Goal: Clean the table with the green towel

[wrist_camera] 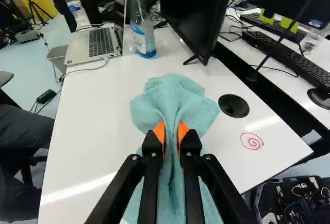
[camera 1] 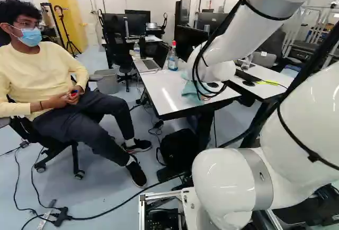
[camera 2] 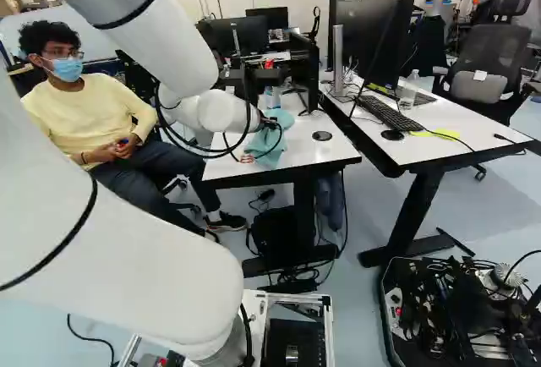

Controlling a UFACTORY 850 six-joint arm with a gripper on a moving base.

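On the white bench (wrist_camera: 87, 136), the green towel (wrist_camera: 174, 97) lies bunched, pinched between the orange pads (wrist_camera: 159, 130) of the gripper (camera 2: 270, 124), with a black disc (wrist_camera: 233, 106) beside the towel and a red spiral (wrist_camera: 252, 141) near the disc

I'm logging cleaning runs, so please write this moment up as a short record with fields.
Gripper: fingers closed on the towel, one pad on each side
Cloth: teal towel, bunched between the pads and fanning out ahead of them
Surface: white table
Mark: red spiral in the wrist view, outside the towel
Nearest the mark: round black disc, beside the towel
Farther along the table: open laptop, spray bottle with blue liquid, black monitor
Status: spiral not yet wiped away
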